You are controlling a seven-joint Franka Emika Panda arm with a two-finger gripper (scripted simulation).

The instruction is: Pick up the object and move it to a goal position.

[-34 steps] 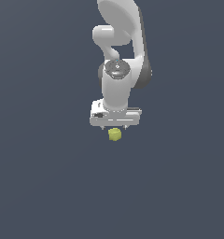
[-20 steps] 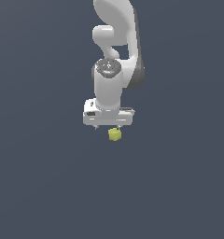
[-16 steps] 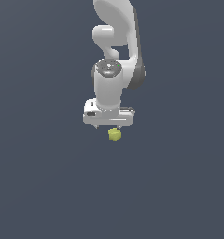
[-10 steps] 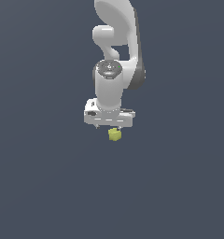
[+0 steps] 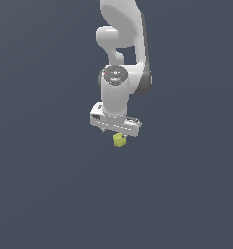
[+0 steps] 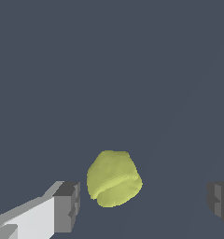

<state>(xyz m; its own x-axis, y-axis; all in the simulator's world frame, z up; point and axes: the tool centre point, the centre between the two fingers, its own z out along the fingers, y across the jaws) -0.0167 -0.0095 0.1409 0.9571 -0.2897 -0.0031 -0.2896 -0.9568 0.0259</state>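
The object is a tiny yellow-green lump with rounded edges, resting on the plain dark grey ground. My white gripper hangs straight over it, and only a fingertip overlaps the object's upper right edge in the exterior view. In the wrist view the object lies between my two grey fingertips, nearer to that one than to the other. The gripper is open wide, and neither pad touches the lump.
Only the uniform dark grey ground shows around the arm, with no other objects, walls or edges in either view.
The hand has turned a little and sunk slightly toward the object, shifting a touch to the exterior view's right. The object has stayed in place.
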